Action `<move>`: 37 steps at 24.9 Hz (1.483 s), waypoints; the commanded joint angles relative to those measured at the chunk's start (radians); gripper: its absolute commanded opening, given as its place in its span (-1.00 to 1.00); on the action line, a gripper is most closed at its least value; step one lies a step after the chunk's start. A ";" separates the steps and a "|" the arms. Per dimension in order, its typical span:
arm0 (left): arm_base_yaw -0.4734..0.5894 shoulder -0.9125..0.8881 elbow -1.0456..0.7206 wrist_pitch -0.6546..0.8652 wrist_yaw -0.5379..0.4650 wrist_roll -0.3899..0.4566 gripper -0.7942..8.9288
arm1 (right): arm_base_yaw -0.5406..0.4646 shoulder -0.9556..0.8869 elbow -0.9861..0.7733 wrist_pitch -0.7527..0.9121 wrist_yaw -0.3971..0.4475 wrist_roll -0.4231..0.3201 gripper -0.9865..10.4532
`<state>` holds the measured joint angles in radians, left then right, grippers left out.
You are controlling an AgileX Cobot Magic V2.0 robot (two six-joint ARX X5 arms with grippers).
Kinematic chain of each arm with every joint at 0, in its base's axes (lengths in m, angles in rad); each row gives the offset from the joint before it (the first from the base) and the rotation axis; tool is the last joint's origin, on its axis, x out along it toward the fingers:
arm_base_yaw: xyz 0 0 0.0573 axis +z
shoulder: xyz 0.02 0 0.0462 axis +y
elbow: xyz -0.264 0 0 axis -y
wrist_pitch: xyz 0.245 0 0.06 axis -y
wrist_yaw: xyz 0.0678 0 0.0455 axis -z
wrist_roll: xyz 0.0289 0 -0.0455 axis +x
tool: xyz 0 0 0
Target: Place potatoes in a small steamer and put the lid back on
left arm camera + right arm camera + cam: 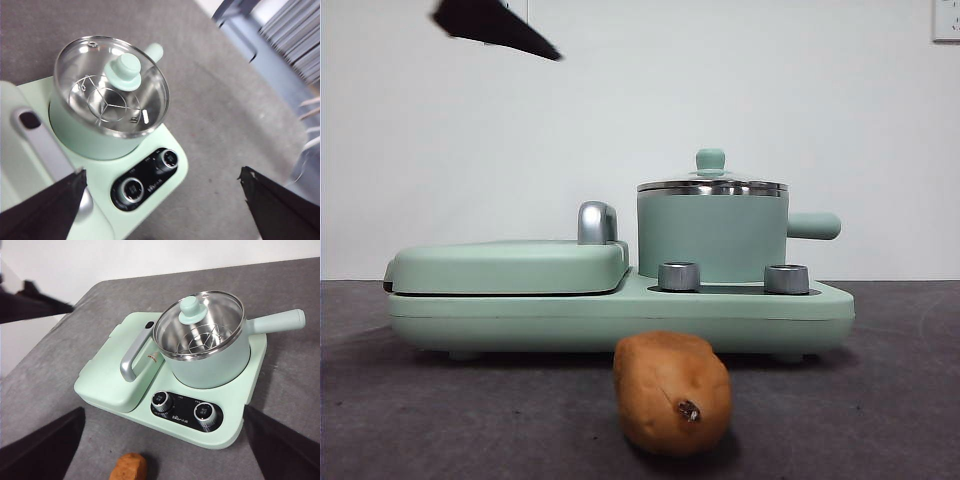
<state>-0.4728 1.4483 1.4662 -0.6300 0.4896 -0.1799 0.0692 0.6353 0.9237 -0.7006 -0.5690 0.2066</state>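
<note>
The lid sits on the small steamer. The left pincer, released, hovers above it, nearer than the released right pincer; potato lies before the steamer.

Low front camera; both wrist cameras overlook the steamer.

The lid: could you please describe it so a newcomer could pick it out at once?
Find the mint-green cooker on the grey table. On its pot side stands the small steamer, and the lid covers it. Unlike the flat griddle cover alongside, it is round glass with a green knob.
</note>
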 commanded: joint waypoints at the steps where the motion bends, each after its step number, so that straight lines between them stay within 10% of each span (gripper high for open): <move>1: -0.043 0.119 0.152 -0.062 -0.060 0.087 0.19 | 0.000 0.003 0.016 0.004 0.000 -0.005 0.06; 10: -0.151 0.419 0.439 -0.049 -0.187 0.150 0.19 | 0.000 0.003 0.016 0.005 0.000 -0.005 0.06; 37: -0.201 0.608 0.447 0.198 -0.368 0.192 -0.09 | 0.000 0.003 0.015 -0.014 -0.004 -0.005 0.06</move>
<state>-0.6643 2.0392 1.8812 -0.4389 0.1257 0.0013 0.0692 0.6353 0.9237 -0.7219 -0.5701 0.2066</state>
